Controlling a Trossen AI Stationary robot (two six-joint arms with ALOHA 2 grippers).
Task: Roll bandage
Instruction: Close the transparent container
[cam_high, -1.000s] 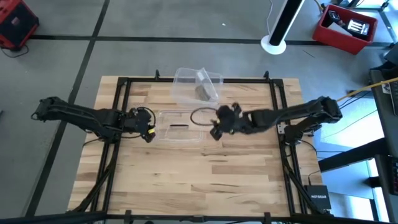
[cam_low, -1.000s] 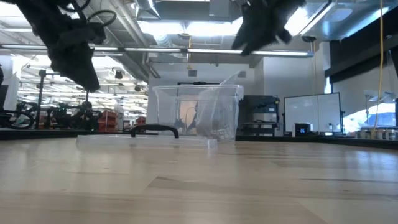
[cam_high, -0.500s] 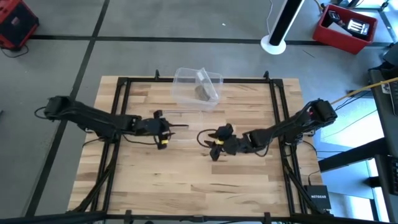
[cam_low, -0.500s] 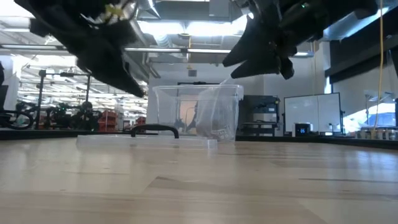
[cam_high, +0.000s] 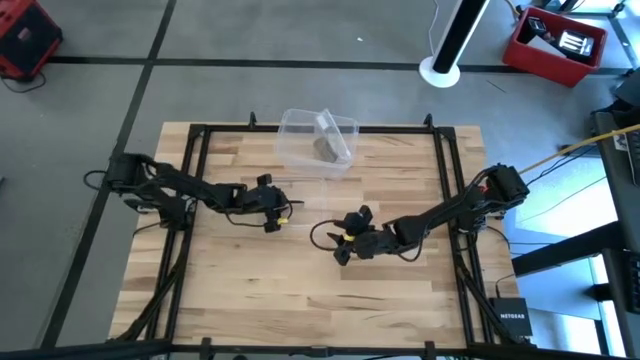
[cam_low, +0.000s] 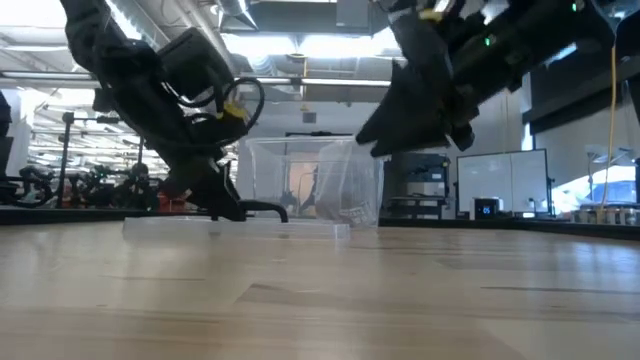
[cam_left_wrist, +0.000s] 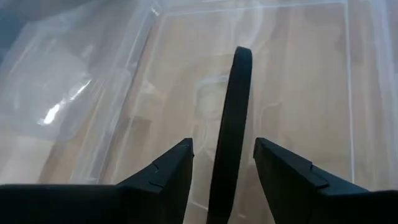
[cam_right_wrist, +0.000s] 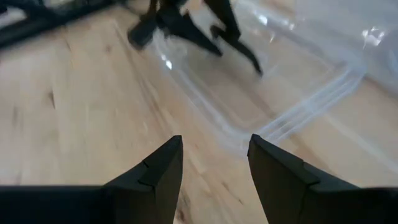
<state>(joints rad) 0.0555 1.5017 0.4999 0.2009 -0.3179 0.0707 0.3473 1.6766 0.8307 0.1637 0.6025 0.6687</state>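
A clear plastic lid (cam_low: 235, 228) with a dark handle (cam_left_wrist: 233, 112) lies flat on the table. My left gripper (cam_high: 280, 208) is down at the lid, open, with one finger on each side of the handle and a gap showing on both sides. My right gripper (cam_high: 340, 248) hovers open and empty above bare wood, nearer the table's near edge. No brown strip shows. A dull grey-brown lump (cam_high: 325, 148) lies with a crinkled clear bag (cam_low: 345, 185) inside the clear box (cam_high: 318, 140).
The clear box stands at the table's far edge, behind the lid. A dark frame (cam_high: 190, 200) runs around the table top. The right wrist view (cam_right_wrist: 214, 139) shows the lid (cam_right_wrist: 261, 93) and my left gripper (cam_right_wrist: 199, 34) ahead of it. Bare wood (cam_high: 300, 300) lies toward the near edge.
My left gripper has gone toward the table's right edge and down, until its fingers stand on either side of the lid's handle. My right gripper has gone from beside the lid toward the table's near edge and come lower. The lid and the box have stayed put.
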